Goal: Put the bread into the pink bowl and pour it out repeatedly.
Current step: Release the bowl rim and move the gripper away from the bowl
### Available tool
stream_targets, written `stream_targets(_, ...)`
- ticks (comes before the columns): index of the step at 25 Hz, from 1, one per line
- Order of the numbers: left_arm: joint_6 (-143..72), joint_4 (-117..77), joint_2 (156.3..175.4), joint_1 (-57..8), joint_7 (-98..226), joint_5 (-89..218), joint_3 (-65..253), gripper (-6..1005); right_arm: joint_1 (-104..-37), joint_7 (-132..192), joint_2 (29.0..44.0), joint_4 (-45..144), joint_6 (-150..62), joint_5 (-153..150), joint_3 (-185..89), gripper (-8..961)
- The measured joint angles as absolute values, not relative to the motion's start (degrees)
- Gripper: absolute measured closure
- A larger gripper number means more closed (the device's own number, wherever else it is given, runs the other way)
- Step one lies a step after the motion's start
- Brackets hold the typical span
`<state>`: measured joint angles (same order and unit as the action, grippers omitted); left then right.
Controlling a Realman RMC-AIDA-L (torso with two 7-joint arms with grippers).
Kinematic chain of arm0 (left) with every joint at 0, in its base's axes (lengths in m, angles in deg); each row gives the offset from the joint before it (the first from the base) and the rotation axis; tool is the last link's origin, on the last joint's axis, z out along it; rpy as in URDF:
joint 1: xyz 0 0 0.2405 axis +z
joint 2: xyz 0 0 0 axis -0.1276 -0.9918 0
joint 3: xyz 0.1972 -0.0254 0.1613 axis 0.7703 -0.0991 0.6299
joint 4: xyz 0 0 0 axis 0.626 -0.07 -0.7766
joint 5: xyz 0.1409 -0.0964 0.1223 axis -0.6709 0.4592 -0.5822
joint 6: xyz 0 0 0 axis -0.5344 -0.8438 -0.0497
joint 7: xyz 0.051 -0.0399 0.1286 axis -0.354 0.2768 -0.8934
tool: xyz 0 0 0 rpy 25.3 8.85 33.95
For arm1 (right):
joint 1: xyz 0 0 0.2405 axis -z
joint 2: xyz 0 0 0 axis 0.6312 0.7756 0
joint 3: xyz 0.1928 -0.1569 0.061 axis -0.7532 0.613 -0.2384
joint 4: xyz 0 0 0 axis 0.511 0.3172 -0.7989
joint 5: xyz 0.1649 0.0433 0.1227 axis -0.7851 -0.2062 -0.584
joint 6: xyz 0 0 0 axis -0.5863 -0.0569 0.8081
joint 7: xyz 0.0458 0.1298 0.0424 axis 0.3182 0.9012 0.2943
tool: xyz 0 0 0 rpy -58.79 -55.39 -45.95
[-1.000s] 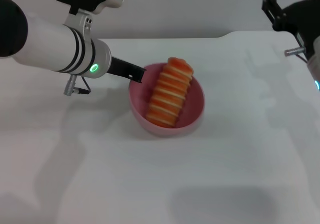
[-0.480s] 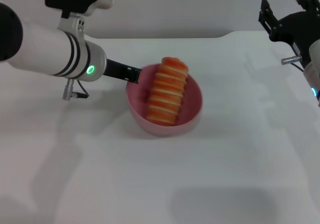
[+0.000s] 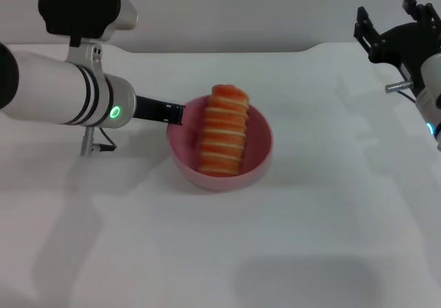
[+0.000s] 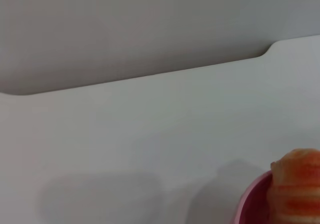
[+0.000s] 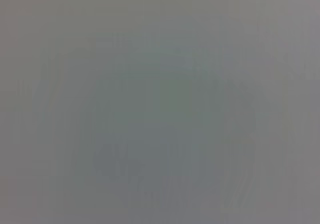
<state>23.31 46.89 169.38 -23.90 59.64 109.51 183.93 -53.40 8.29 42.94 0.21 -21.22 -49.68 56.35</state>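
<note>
left gripper seemingly clamps pink bowl rim | bread inside

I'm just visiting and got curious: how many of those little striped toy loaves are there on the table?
1. The bread leans inside the pink bowl, one end poking above the rim. The left gripper is at the bowl's left rim. None elsewhere on the table; one under it can't be ruled out.

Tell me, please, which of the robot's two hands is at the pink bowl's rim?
The left hand: its dark tip is at the pink bowl's rim, beside the bread. The right hand is raised well off to the side.
</note>
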Motion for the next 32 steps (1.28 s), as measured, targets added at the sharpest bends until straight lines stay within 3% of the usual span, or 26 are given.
stream_targets(32, 22.2, 45.7, 169.28, -23.3, 59.6, 110.3, 184.7, 965, -57.0, 8.4, 42.88, 4.2, -23.2, -52.7, 56.8, 200)
